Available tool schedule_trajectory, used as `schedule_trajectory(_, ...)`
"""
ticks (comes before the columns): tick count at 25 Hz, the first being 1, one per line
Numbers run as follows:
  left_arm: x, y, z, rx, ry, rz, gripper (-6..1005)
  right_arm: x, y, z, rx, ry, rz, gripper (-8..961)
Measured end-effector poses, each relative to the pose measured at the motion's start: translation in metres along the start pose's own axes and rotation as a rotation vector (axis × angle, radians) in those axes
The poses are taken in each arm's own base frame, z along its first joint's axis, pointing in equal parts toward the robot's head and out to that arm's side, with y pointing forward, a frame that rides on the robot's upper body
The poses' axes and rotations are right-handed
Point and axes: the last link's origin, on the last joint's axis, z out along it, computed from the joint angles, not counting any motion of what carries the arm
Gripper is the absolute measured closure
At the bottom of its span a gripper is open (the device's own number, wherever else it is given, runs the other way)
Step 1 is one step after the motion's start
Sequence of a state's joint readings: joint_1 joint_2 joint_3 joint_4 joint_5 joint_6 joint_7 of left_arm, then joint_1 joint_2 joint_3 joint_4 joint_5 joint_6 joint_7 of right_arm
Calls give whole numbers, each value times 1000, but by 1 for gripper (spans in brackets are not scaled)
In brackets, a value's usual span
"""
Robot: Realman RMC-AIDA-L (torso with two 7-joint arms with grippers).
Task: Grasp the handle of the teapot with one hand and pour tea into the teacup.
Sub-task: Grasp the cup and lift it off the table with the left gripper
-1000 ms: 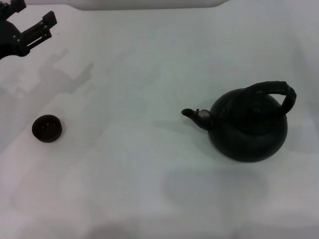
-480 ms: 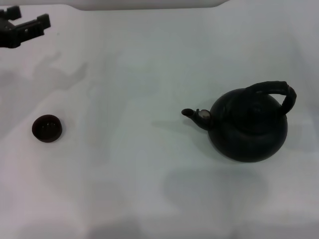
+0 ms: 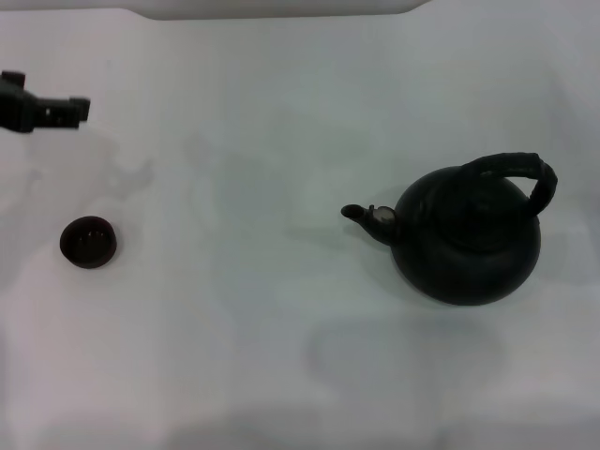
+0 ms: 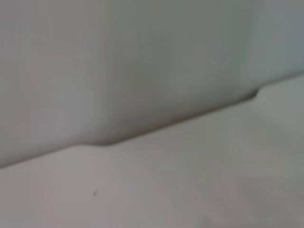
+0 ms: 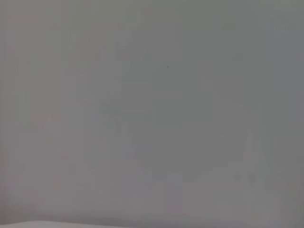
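left gripper [image 3: 66, 111] at far left, beyond teacup [image 3: 89, 242].

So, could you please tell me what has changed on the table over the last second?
The left tool has drawn back toward the left edge of the head view, so less of it shows, and it holds nothing. The teapot, its handle and the teacup have not moved. The right tool is out of view.

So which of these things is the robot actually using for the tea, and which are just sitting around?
For the job:
- teapot
- its handle
- teacup
- left gripper, far left edge, away from both

Just there:
- white table
- nothing else lying about
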State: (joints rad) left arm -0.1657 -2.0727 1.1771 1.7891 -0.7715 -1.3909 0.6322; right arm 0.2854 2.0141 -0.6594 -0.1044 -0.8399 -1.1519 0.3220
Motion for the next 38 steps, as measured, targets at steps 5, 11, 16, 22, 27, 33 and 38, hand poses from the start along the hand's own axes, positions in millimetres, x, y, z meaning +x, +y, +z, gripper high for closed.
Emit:
schedule_trajectory(5,1,12,-3,29,-153,70,140,0,-1,0,4,-1,2,83)
schedule_trajectory(11,-12,30,9,51,-310,192,122,0,-1,0,6,1,3,83)
schedule_trajectory(16,-22,38,20,45,-372,229,126,1,0,0,5,3,4,82)
schedule_trajectory(22,-32,35,26,37,-408,202,127,1,0,-1,5,4,5,82)
schedule_trajectory(27,-36,32,29,43,-409,189,126,0,0,0,4,2,2,82)
schedule_trajectory(33,-40,29,32,48,-411,175,124,0,0,0,1,1,1,82)
schedule_trajectory(38,-49,27,43,39,-432,156,123,0,0,1,0,0,0,82)
